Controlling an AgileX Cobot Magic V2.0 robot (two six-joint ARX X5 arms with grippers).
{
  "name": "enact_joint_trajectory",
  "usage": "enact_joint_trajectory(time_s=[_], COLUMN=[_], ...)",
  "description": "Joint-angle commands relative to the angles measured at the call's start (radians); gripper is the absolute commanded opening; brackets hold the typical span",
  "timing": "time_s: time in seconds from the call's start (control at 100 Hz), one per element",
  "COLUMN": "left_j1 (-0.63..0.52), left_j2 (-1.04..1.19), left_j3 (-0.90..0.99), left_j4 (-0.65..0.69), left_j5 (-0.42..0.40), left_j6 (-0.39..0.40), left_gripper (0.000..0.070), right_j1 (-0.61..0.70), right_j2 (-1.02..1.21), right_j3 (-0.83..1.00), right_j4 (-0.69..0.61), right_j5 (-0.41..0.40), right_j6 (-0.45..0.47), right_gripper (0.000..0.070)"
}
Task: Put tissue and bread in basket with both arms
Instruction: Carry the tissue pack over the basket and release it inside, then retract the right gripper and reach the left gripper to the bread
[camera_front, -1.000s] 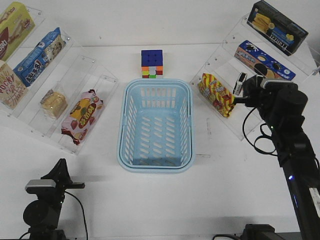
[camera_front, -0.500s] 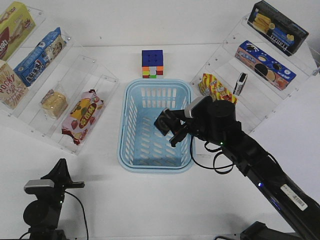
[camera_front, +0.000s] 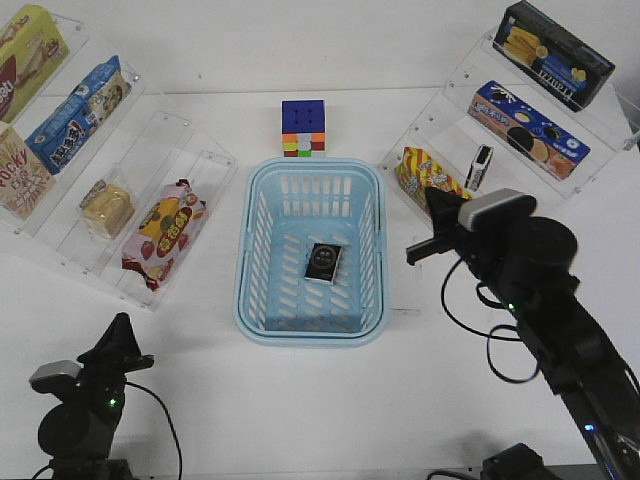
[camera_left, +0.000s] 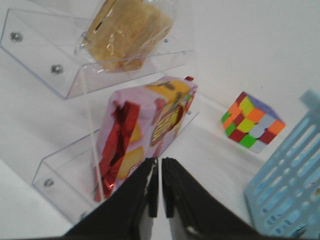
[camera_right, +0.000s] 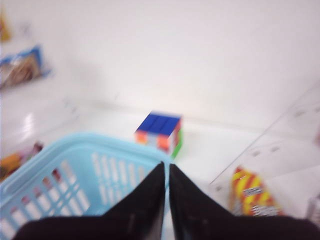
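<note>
One item is home: the tissue (camera_front: 322, 262) lies flat on the floor of the basket (camera_front: 247, 262), near its middle. What is left is the bread (camera_front: 107, 207), sitting in its clear wrapper on the second-lowest shelf of the left rack (camera_front: 160, 135), with a red-and-yellow snack bag (camera_front: 163, 232) on the shelf just below and nearer the basket.

From the left pincer (camera_left: 160, 192), low at the counter's (camera_front: 300, 400) near left edge, the bread lies ahead and up the rack, beyond the snack bag; the left wrist view shows it at the frame's upper edge, roughly square, so no long axis to match. That pincer's jaws are pressed together, empty.

The right pincer (camera_right: 166, 200) hangs to the basket's right, likewise clenched on nothing, and sits well apart from the bread. I judge the left arm the nearer one for the reach.
</note>
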Motion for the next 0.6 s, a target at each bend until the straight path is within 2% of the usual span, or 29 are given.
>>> enact_joint_trajectory(time_s=[0.0, 0.08, 0.16, 0.22, 0.39, 0.41, 0.44, 0.54, 0.57, 0.59], left_j1=[0.000, 0.000, 0.000, 0.000, 0.000, 0.000, 0.000, 0.000, 0.000, 0.000], left_j2=[0.028, 0.101, 0.216, 0.302, 0.589, 0.622, 0.670, 0.808, 0.844, 0.867], left_j3=[0.085, 0.182, 0.291, 0.362, 0.555, 0.578, 0.609, 0.707, 0.734, 0.752], left_j4=[-0.010, -0.067, -0.126, -0.164, -0.225, -0.227, -0.230, -0.235, -0.236, -0.236], left_j5=[0.003, -0.002, -0.018, -0.051, -0.090, -0.091, -0.094, -0.101, -0.107, -0.113], left_j6=[-0.018, 0.043, 0.176, 0.262, 0.531, 0.554, 0.586, 0.646, 0.659, 0.668], left_gripper=[0.0001, 0.0001, 0.0001, 0.0001, 0.0019, 0.0054, 0.0143, 0.0544, 0.0604, 0.0614], right_j1=[0.006, 0.005, 0.005, 0.005, 0.005, 0.005, 0.005, 0.005, 0.005, 0.005], right_j2=[-0.068, -0.192, -0.315, -0.373, -0.434, -0.434, -0.433, -0.431, -0.431, -0.431], right_j3=[-0.095, -0.265, -0.453, -0.546, -0.634, -0.634, -0.634, -0.634, -0.634, -0.634], right_j4=[0.043, 0.166, 0.307, 0.366, 0.348, 0.347, 0.347, 0.355, 0.356, 0.358], right_j5=[0.013, 0.053, 0.121, 0.145, 0.144, 0.140, 0.134, 0.121, 0.120, 0.120], right_j6=[-0.005, -0.010, -0.004, 0.016, 0.072, 0.071, 0.071, 0.072, 0.072, 0.072], right_gripper=[0.0000, 0.0000, 0.0000, 0.0000, 0.0000, 0.0000, 0.0000, 0.0000, 0.0000, 0.0000])
